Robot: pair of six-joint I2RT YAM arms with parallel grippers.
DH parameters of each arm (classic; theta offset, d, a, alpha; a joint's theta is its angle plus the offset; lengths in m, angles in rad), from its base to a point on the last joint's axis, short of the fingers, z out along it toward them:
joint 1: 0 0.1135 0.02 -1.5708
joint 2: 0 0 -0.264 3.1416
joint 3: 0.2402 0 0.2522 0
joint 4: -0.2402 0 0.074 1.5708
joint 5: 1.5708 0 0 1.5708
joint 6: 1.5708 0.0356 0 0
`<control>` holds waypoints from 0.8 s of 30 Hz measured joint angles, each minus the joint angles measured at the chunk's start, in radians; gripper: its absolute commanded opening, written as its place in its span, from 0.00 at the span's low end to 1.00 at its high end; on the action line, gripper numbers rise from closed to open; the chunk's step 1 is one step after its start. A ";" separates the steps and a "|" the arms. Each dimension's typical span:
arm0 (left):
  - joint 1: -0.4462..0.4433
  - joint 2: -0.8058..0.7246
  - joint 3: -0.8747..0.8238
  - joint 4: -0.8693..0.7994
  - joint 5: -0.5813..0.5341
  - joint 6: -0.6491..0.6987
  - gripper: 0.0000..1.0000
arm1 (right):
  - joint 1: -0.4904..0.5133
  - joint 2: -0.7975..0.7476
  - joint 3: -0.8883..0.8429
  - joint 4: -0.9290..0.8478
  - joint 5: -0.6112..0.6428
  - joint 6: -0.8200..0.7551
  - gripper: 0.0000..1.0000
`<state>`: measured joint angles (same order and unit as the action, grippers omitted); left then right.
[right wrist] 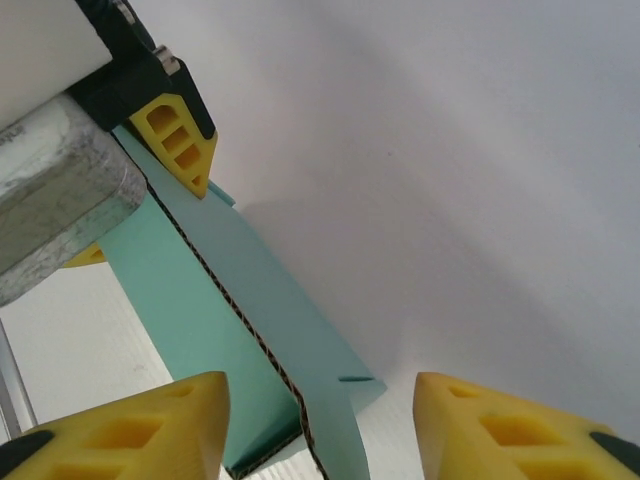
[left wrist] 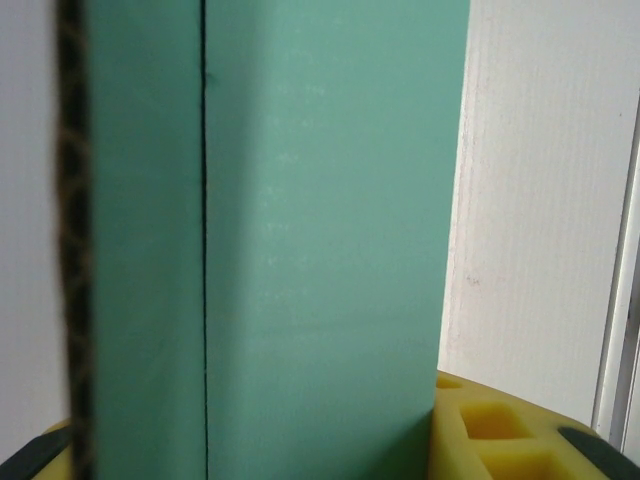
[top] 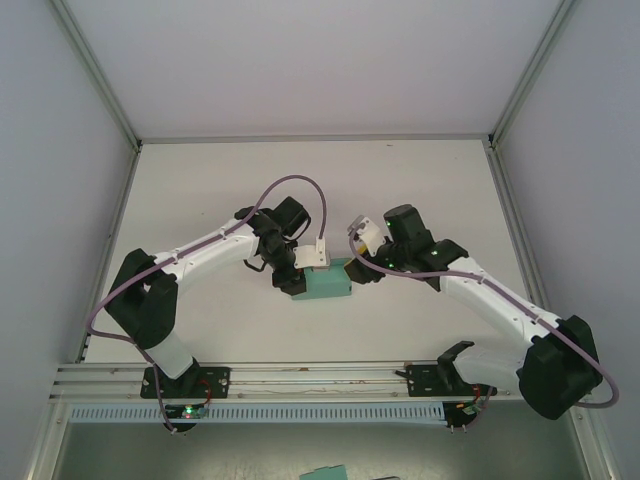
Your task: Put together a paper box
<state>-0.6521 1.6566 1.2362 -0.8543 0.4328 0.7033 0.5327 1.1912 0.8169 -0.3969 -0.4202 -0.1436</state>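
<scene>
A teal-green paper box [top: 330,287], small, rectangular and made of thin corrugated card, sits about midway between the left and right edges of the white bench [top: 420,190], somewhat nearer its near edge. My left end effector [top: 298,278] grips the box's left end, with a yellow pad on either side of the box's body. My right end effector [right wrist: 325,430] hangs at the box's right end with its yellow fingers spread. A loose flap [right wrist: 300,320] stands edge-on in the gap and, as far as I can tell, touches neither finger. The card looks light and fairly stiff, but it would likely crease or crush under a hard pinch and may slide on smooth pads. My judgement is to take the flap flat across its faces, close to the fold line, and squeeze gently.
</scene>
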 measured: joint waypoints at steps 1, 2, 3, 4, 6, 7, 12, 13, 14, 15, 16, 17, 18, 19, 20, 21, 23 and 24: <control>0.000 0.000 0.000 0.000 0.000 0.000 0.38 | 0.002 0.010 0.005 0.001 0.008 -0.003 0.41; 0.000 0.000 0.000 0.000 -0.003 0.000 0.38 | 0.002 0.019 0.009 0.002 0.013 -0.007 0.37; 0.000 0.000 0.000 0.000 -0.008 0.000 0.38 | 0.002 0.029 0.014 0.002 0.017 -0.005 0.31; 0.000 0.000 0.000 0.000 -0.012 0.000 0.38 | 0.002 0.038 0.018 0.002 0.018 -0.006 0.26; 0.001 0.001 0.000 0.002 -0.024 -0.001 0.38 | 0.002 0.056 0.029 -0.002 0.011 -0.005 0.15; 0.002 0.002 0.000 0.001 -0.027 -0.002 0.38 | 0.006 0.063 0.035 -0.005 0.008 -0.012 0.10; 0.006 0.011 0.001 0.002 -0.041 -0.016 0.39 | 0.016 0.082 0.051 -0.023 0.008 0.016 0.00; 0.006 0.013 0.001 0.002 -0.041 -0.020 0.39 | 0.024 0.082 0.051 -0.022 0.017 0.034 0.00; 0.006 0.015 0.002 0.002 -0.041 -0.027 0.39 | 0.034 0.082 0.051 -0.019 0.034 0.061 0.00; 0.006 0.018 0.002 0.002 -0.041 -0.032 0.39 | 0.043 0.082 0.049 -0.013 0.055 0.096 0.00; 0.006 0.020 0.003 0.002 -0.042 -0.039 0.39 | 0.054 0.081 0.043 0.001 0.081 0.142 0.00; 0.006 0.023 0.003 0.002 -0.044 -0.048 0.39 | 0.068 0.081 0.035 0.019 0.115 0.202 0.00; 0.006 0.027 0.004 0.003 -0.045 -0.057 0.39 | 0.081 0.081 0.027 0.036 0.145 0.259 0.00; 0.006 0.032 0.006 0.005 -0.046 -0.066 0.39 | 0.097 0.078 0.017 0.060 0.183 0.327 0.00; 0.006 0.034 0.010 0.009 -0.046 -0.077 0.40 | 0.116 0.070 0.003 0.085 0.232 0.393 0.00; 0.006 0.037 0.014 0.013 -0.048 -0.084 0.40 | 0.135 0.060 -0.015 0.113 0.279 0.449 0.00; 0.006 0.040 0.016 0.020 -0.050 -0.098 0.40 | 0.187 0.035 -0.061 0.182 0.397 0.563 0.00; 0.006 0.041 0.017 0.020 -0.051 -0.103 0.40 | 0.206 0.029 -0.077 0.207 0.443 0.599 0.00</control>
<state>-0.6460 1.6974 1.2530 -0.8341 0.3817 0.6003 0.7391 1.2198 0.7395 -0.1898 0.0223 0.4553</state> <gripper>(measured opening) 0.401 0.063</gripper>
